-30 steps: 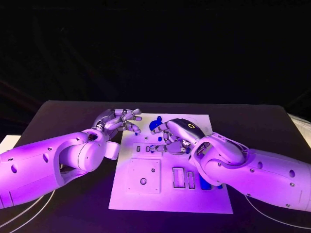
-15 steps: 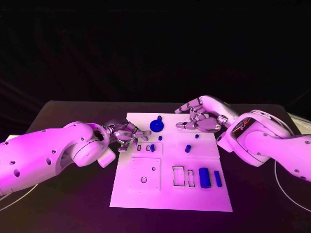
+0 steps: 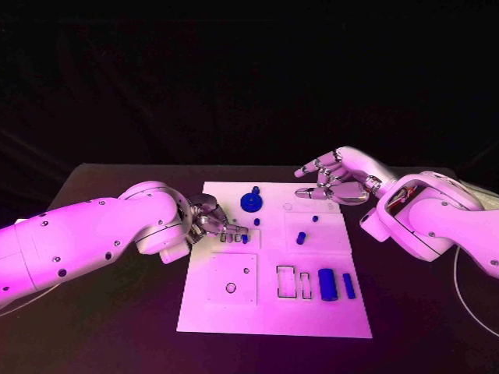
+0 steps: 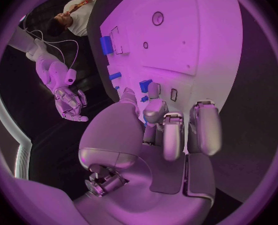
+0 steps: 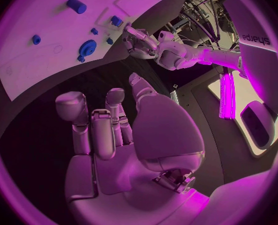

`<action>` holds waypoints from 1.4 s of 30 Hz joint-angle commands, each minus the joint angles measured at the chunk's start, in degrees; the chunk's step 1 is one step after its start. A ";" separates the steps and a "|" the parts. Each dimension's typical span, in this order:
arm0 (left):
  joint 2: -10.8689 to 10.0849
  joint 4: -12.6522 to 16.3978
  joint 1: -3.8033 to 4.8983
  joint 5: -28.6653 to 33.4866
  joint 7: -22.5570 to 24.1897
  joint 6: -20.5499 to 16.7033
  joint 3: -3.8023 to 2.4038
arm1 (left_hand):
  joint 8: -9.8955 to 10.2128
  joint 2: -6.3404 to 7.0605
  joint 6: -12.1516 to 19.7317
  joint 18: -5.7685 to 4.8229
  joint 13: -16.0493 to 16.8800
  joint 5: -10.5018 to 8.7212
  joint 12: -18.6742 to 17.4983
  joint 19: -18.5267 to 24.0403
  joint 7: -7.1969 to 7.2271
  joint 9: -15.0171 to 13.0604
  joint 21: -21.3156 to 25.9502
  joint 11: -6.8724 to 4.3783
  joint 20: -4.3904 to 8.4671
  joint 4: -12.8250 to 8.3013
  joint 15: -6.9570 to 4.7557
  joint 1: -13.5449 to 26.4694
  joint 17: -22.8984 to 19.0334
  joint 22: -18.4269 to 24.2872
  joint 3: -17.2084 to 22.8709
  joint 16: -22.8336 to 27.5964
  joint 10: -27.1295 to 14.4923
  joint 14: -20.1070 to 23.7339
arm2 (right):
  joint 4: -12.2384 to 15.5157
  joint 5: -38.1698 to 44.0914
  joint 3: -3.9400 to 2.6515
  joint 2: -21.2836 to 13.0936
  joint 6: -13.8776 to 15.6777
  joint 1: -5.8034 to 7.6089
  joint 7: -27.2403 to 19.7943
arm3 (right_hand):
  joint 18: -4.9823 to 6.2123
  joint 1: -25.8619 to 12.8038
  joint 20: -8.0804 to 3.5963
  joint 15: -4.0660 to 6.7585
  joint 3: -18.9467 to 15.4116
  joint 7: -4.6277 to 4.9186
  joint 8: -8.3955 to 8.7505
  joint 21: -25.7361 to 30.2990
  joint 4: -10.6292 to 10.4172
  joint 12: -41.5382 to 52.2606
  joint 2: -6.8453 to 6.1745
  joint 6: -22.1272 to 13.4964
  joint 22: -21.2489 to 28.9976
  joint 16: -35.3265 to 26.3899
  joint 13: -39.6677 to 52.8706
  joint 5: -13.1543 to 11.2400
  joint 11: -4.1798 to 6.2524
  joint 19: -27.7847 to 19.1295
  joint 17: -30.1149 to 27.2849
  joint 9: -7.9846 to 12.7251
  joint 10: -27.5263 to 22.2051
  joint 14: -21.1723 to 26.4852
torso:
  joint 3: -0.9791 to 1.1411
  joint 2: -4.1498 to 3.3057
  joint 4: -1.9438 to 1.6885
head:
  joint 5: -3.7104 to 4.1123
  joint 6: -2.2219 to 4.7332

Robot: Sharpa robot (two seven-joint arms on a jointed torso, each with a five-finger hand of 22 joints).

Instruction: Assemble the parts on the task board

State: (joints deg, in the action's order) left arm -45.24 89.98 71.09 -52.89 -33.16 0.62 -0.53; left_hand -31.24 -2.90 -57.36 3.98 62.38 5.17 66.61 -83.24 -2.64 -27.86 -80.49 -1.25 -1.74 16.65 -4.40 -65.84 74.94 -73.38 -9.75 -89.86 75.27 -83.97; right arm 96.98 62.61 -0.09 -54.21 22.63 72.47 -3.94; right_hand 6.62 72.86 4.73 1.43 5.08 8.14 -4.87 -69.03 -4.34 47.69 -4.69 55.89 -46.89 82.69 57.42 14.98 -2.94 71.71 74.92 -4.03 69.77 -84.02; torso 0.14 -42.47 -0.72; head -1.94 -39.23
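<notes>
White task board [image 3: 274, 312] in the middle of the black table [image 3: 104, 187], long axis running near to far. Blue parts scattered over it: a round gear-like part [image 3: 251, 202] at the far middle, lying flat; a small peg [image 3: 256, 222] just nearer; another short peg [image 3: 300, 238] to the right of centre, tilted, long axis roughly near-far. Near the right near corner, a thick blue cylinder [image 3: 327, 284] lying flat with long axis near-far, and beside it on the right a thinner blue bar [image 3: 348, 286] lying parallel. Left of these, two narrow rectangular slots [image 3: 285, 282], also lengthwise near-far. A small blue part [image 3: 244, 238] left of centre, below the left hand's fingertips; a grip on it cannot be told.

Left hand [image 3: 210, 220] at the board's left edge, fingers curled in, tips well above the board surface by the small recesses; in the left wrist view, left hand [image 4: 158, 130] with fingers bent down over the board next to a blue part [image 4: 145, 84].

Right hand [image 3: 337, 183] off the board's far right corner, above the table, fingers loosely apart and half bent, holding nothing; same in the right wrist view [image 5: 123, 135].

Readable writing: "sharpa" on the arm casing [image 5: 256, 37].
</notes>
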 commanded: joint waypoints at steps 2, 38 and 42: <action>1.38 -1.10 0.33 -3.98 -3.46 2.60 -0.03 | -1.76 -0.52 1.23 -0.74 0.66 -0.99 0.67 -0.58 0.12 -2.31 -0.52 -0.17 0.18 0.01 -0.38 0.59 15.06 -0.81 -1.19 -0.14 0.51 -6.03 | -0.09 -0.70 0.01 0.13 -1.64 0.02 0.90 | 1.18 0.51 -0.04 -0.11 -0.08 -0.12 -0.29 0.43 0.23 -0.09 0.11 0.12 0.11 -0.34 -0.06 0.21 -0.03 -0.27 3.65 -0.07 -0.32 -3.24 | 0.01 -0.05 0.01 | 0.07 0.25; 7.98 -7.68 2.20 -4.84 -4.12 6.70 0.23 | -4.75 -1.26 2.69 -1.25 2.58 -1.66 2.41 -1.50 0.53 -6.75 -2.09 -0.50 0.37 -0.21 -0.61 -0.49 15.06 -3.68 -3.01 -0.14 1.45 -6.03 | -1.15 -0.51 0.12 1.02 -2.92 0.01 1.73 | 1.38 0.55 -0.14 0.01 -0.33 -0.24 -0.60 1.21 0.13 -0.40 0.20 0.45 1.36 -1.13 -0.62 0.78 0.09 -0.71 2.68 -0.14 -0.16 -3.02 | -0.11 -0.08 -0.02 | 0.26 -1.06; 8.38 -8.16 2.19 -4.84 -4.12 7.08 0.27 | -5.00 -1.45 2.78 -1.29 2.86 -1.56 2.67 -1.57 0.60 -7.21 -2.23 -0.56 0.41 -0.29 -0.65 -1.16 15.06 -3.93 -2.99 -0.14 1.63 -6.03 | -1.23 -0.51 0.12 1.10 -3.03 0.00 1.76 | 1.37 0.55 -0.17 0.03 -0.36 -0.26 -0.65 1.23 0.08 -0.27 0.29 0.49 1.35 -1.14 -0.60 0.95 0.12 -0.66 2.70 -0.14 -0.03 -3.03 | -0.16 -0.11 -0.04 | 0.37 -1.17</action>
State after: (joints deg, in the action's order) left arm -37.07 81.96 73.22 -57.47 -37.22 5.90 -0.27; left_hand -35.95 -4.53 -54.95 3.12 65.18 3.68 69.02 -83.64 -2.03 -35.01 -82.54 -1.65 -1.34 16.49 -4.81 -66.50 74.92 -74.94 -12.55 -89.86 76.50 -83.98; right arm 95.79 62.05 0.03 -53.19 20.33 72.49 -2.35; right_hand 7.50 73.12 4.52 1.44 5.08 7.95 -5.31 -68.13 -4.34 47.46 -4.43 56.08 -45.58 81.81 56.85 15.76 -2.95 71.50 74.90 -4.11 69.79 -84.03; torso 0.03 -42.54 -0.74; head -1.65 -40.33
